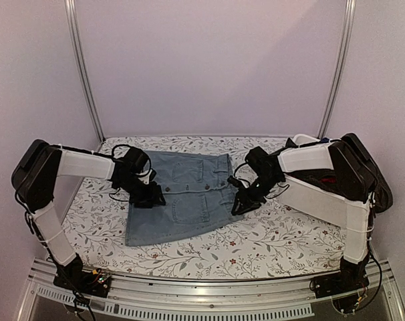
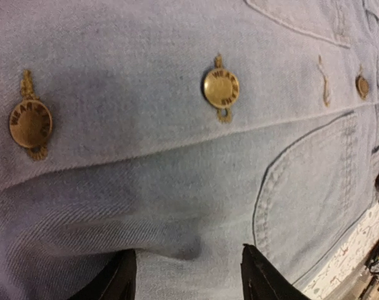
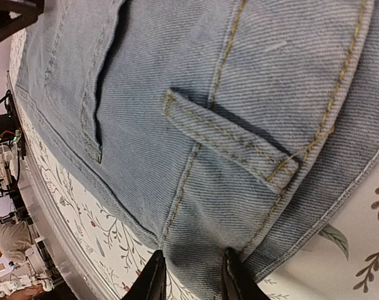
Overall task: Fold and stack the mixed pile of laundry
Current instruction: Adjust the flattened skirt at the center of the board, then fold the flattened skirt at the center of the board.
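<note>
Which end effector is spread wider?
The left end effector: its fingers stand far apart over the denim skirt; the right end effector's stand close together at its edge.

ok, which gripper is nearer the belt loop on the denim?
Right. The right gripper sits right by the belt loop; the left gripper is at the opposite end of the denim piece, near the brass buttons.

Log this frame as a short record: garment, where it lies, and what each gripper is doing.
garment: light blue denim skirt, buttoned front up, spread flat
surface: floral table cover
left gripper: open, fingers over the skirt's left part
right gripper: jaws narrow, skirt's right edge between them; grip unclear
folded: not yet
</note>
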`<state>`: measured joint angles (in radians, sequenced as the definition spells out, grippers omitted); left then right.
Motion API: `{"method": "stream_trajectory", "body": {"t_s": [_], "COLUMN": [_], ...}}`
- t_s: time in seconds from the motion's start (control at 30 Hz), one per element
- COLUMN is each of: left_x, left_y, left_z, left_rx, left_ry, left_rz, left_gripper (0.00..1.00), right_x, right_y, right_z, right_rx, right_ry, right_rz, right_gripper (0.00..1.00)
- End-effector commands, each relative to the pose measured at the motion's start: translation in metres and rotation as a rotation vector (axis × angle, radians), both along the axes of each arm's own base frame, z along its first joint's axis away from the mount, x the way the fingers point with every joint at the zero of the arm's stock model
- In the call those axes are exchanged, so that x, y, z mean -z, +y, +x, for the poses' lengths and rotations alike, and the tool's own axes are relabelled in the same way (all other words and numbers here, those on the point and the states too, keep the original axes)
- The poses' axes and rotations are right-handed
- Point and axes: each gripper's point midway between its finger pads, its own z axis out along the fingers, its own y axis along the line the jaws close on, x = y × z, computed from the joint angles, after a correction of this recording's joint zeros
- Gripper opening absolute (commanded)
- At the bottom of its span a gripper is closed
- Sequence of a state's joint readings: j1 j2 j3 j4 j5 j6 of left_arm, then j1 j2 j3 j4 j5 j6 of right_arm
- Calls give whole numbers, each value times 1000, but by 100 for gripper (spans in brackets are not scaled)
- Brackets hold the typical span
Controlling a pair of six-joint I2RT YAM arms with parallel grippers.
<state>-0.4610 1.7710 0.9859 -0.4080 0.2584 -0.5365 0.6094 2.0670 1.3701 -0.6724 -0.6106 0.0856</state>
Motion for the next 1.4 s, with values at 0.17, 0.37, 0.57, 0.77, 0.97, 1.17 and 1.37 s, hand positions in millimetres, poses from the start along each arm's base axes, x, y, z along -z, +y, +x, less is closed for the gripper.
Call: {"method": "stream_trajectory", "body": {"t_s": [0.17,0.37,0.57,0.77,0.97,1.17,1.37], "left_x": [5,-48,-82,-68,-39,-20,-9], "left_y": [26,15,36,58,75,87,89], "left_z": [61,21,-38,-77,-104,-121,-127], "left_rx": [-74,-80,-275,-480,-612,-701,-728], "left_ry": [-55,-91,-95,-2,108,174,208], "left_rz": [15,-105,-202,-230,-188,-192,-218], "left_gripper": [58,64,74,70,60,60,55], "right_x": [-21,-68,-48,-44,-42,-26,-35], "right_y": [8,-1,-28,-32,-28,-17,-11], "right_z": [-19,2,-23,-27,-21,-22,-15], "right_rx": [-15,25,103,122,59,58,6], "right_ry": [13,-186,-105,-154,-261,-187,-347], "right_rz": [14,1,-90,-69,-51,-35,-46], "right_gripper": [30,36,36,35,35,40,50]}}
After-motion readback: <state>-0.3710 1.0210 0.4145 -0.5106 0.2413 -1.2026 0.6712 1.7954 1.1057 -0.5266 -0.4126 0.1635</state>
